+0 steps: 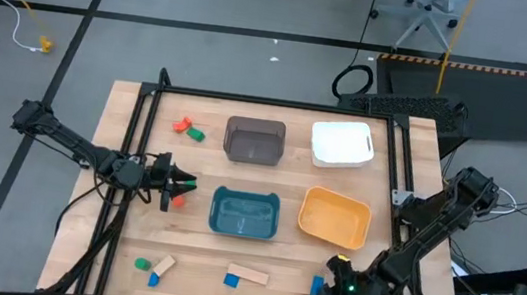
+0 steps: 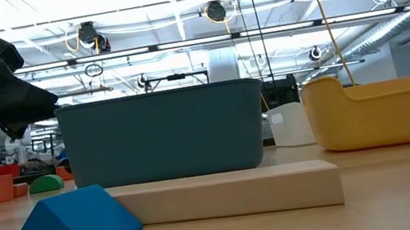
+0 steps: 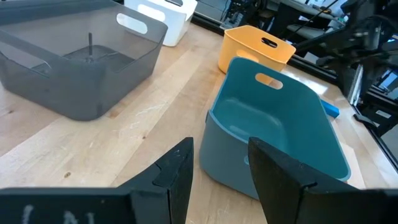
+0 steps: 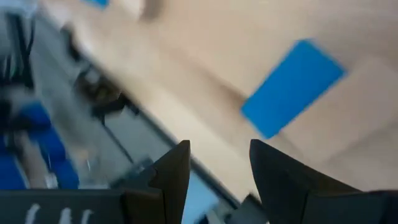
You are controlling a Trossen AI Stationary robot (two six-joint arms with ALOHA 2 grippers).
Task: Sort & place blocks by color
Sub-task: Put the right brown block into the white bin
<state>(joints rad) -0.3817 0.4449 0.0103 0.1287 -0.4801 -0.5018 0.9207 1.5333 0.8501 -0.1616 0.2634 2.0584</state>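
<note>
Hovering our right gripper [image 1: 337, 290] with fingers parted and empty, we are eyeing the blue bar [image 1: 316, 287] just beside it, probably lengthwise front-to-back; our left gripper [image 1: 178, 189], also parted, is waiting far off.

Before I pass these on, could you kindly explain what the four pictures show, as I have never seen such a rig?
It is a robot with two dark arms at a wooden table.

One camera looks straight down, one sits at table height, and one rides on each wrist.

On the table stand four bins: grey, white, teal and orange. Small coloured blocks lie around them, such as a blue wedge beside a plain wooden bar.

The left gripper hovers beside the teal bin, open; red and green show at its tips, though nothing sits between the fingers in its wrist view.

The right gripper is open and empty near a blue bar at the table's front edge.
</note>
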